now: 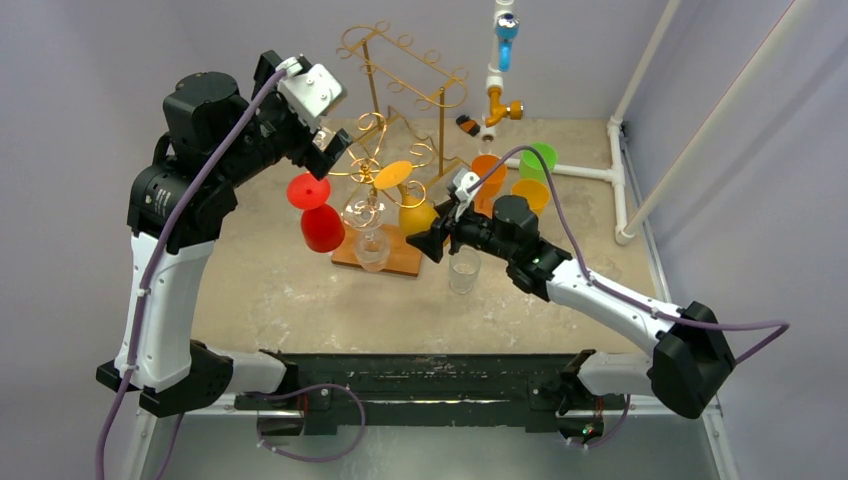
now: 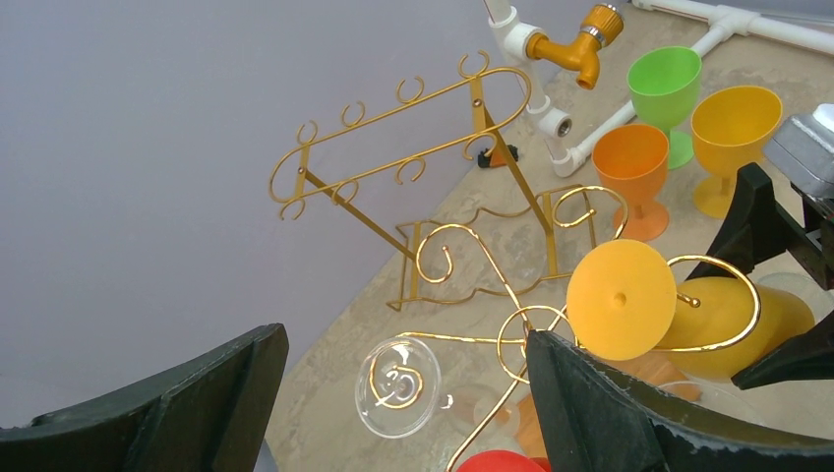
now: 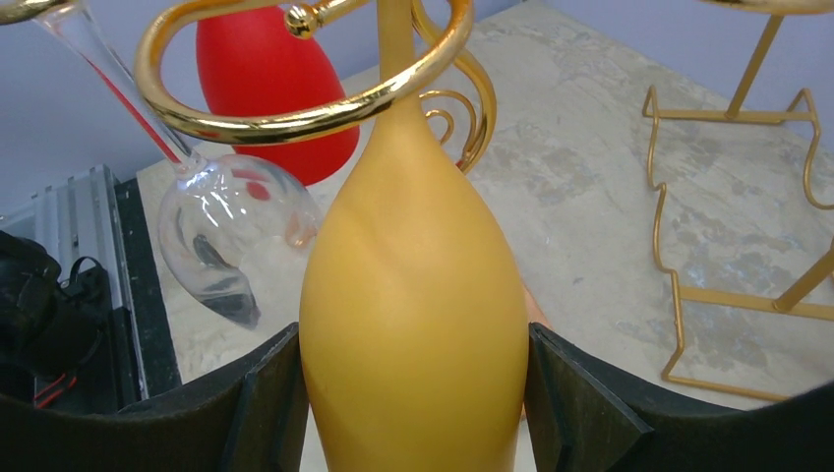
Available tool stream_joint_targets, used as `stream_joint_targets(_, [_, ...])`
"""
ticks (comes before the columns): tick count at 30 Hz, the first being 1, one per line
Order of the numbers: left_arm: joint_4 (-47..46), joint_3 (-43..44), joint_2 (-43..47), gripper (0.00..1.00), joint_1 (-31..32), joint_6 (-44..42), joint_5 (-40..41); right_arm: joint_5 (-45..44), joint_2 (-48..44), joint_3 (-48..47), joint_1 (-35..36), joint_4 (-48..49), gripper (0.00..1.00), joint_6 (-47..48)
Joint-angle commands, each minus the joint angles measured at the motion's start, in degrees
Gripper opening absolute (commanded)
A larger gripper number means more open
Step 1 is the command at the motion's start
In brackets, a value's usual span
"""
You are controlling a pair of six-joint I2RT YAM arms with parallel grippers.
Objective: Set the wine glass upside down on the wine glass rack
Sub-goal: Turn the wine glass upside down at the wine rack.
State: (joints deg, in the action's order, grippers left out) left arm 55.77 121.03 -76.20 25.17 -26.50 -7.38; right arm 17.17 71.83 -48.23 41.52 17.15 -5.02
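Beige table (image 1: 280, 290), opaque yellow wine glass (image 3: 413, 324), inverted

tap (image 2: 578, 46) on white pipe (image 2: 730, 17); green goblet (image 2: 665, 83), orange goblet (image 2: 629, 165), yellow goblet (image 2: 734, 122) upright beside it

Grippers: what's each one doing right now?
Left gripper: open, holding nothing.
Right gripper: closed on the yellow glass.
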Motion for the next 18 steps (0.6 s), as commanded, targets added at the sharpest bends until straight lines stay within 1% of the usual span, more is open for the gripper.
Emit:
stream_joint_targets(1, [2.77, -0.05, -0.13, 1.00, 0.23, 4.22, 6.82, -0.69, -2.49, 1.38, 0.37, 8.03, 0.26, 0.48])
stream_joint_targets(11, [1.54, -2.20, 0.53, 1.00, 0.23, 3.56, 6.77, 0.87, -5.23, 5.96, 0.45, 12.96, 0.24, -1.41])
stream_joint_targets(18, [0.94, -2.72, 0.44, 1.00, 0.23, 3.56, 6.61, 1.68, -5.30, 7.11, 0.58, 14.40, 0.23, -1.66])
